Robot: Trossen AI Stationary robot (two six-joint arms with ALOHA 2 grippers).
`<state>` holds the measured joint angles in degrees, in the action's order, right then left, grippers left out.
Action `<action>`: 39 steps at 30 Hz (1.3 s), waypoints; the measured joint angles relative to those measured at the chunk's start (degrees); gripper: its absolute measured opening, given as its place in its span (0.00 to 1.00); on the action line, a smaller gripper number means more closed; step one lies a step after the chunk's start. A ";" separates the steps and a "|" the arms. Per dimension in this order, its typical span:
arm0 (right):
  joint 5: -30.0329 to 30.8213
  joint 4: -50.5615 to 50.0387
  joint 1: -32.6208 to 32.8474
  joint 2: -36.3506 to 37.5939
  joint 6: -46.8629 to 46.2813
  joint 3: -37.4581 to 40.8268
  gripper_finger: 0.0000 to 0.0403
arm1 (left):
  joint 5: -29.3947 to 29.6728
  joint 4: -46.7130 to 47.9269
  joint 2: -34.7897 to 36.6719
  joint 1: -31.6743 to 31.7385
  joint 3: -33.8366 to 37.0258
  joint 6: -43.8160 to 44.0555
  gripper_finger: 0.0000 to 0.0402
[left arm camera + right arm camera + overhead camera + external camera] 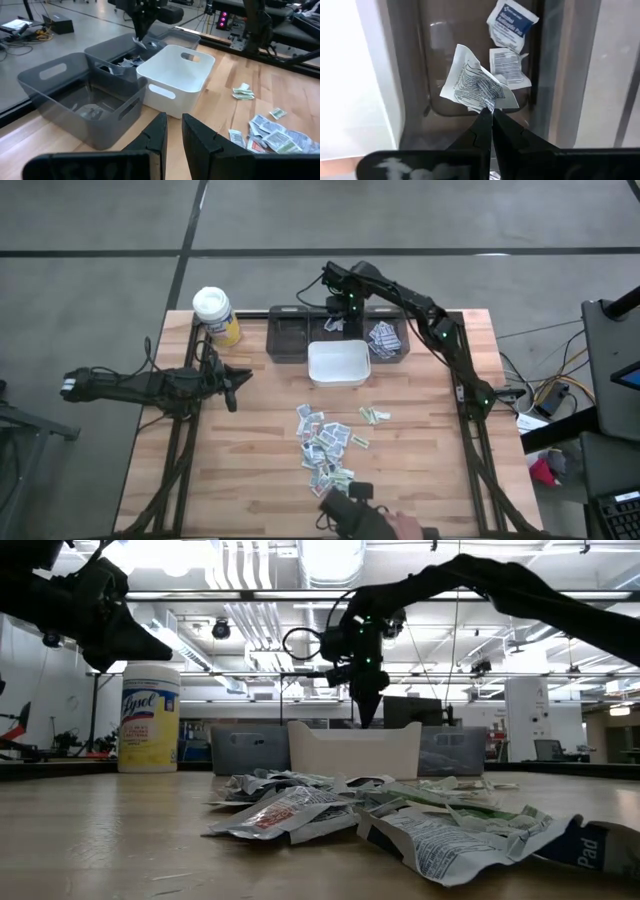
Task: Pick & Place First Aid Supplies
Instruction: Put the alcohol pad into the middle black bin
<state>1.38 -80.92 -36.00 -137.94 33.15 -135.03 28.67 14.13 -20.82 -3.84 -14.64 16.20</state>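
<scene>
Fingertips of the right gripper (489, 114) pinch a crumpled white printed paper packet (476, 85) above the dark grey plastic bin (335, 323), while the left gripper (172, 131) hangs slightly parted, empty.

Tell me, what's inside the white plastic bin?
From above, the white plastic bin looks empty, showing only its white floor. From table height, its front wall hides the inside.

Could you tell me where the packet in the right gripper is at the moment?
The packet hangs pinched in the right gripper, above the middle grey bin at the table's far edge, just behind the white bin.
</scene>
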 joint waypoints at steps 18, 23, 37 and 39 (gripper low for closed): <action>0.03 3.30 -0.19 -3.96 0.28 0.18 0.02 | 0.00 0.07 0.00 0.07 -0.01 -0.15 0.13; 0.06 4.98 -0.16 -4.01 0.04 0.25 0.02 | 0.00 0.46 -0.02 0.07 0.01 -0.17 0.13; 0.08 4.79 -0.16 -4.01 -0.17 0.31 0.02 | -0.02 2.43 -0.02 0.07 0.00 -2.64 0.13; 0.08 4.79 -0.16 -4.01 -0.16 0.31 0.02 | -0.02 2.43 -0.02 0.07 -0.01 -2.61 0.13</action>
<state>1.45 -76.14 -36.16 -141.95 32.99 -134.72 28.64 16.56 -20.84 -3.77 -14.65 13.59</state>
